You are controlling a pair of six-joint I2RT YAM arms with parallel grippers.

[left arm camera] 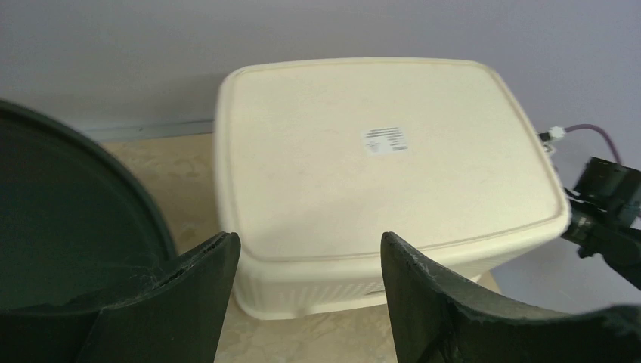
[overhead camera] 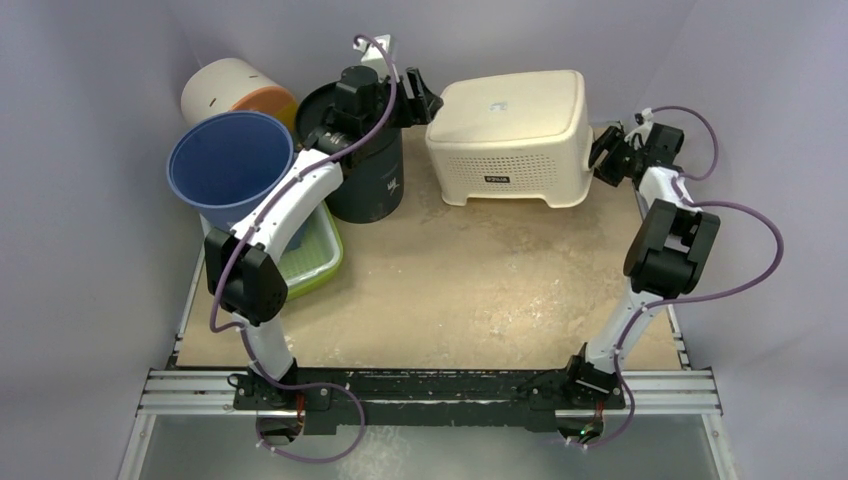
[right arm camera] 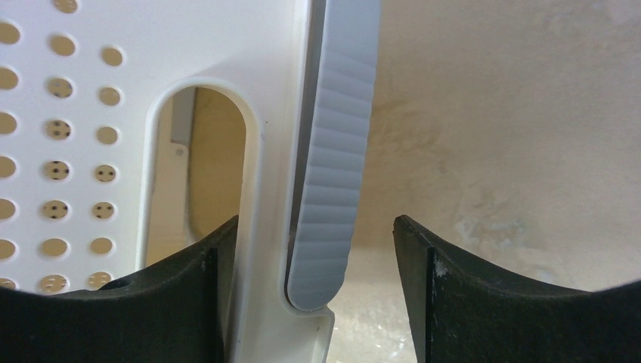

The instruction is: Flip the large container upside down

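Two arms reach over a tan surface (overhead camera: 450, 290), on which the things are grouped along the far edge. The large cream container (overhead camera: 510, 125) is seen at the far middle, towards the right, resting with its flat closed face and a small label turned up and its perforated side wall facing the arms. To its left a black bin (overhead camera: 368, 185) is stood upright, just beside it. A blue bucket (overhead camera: 230, 165) stands upright at the far left, with a white and orange tub (overhead camera: 225, 88) behind it and a green tray (overhead camera: 315, 255) lying below it at the left edge of the surface.

The left gripper (overhead camera: 425, 105) is held over the bin's far rim, close to the container's left end; in its wrist view its jaws are seen apart with nothing between them, and the container (left arm camera: 378, 166) lies beyond.

The right gripper (overhead camera: 603, 155) is placed at the container's right end. Its jaws are seen apart, set around the container's edge (right arm camera: 91, 91), where a grey ribbed strip (right arm camera: 332, 166) runs beside a handle slot; a gap is left between the strip and the right-hand finger (right arm camera: 484, 302).
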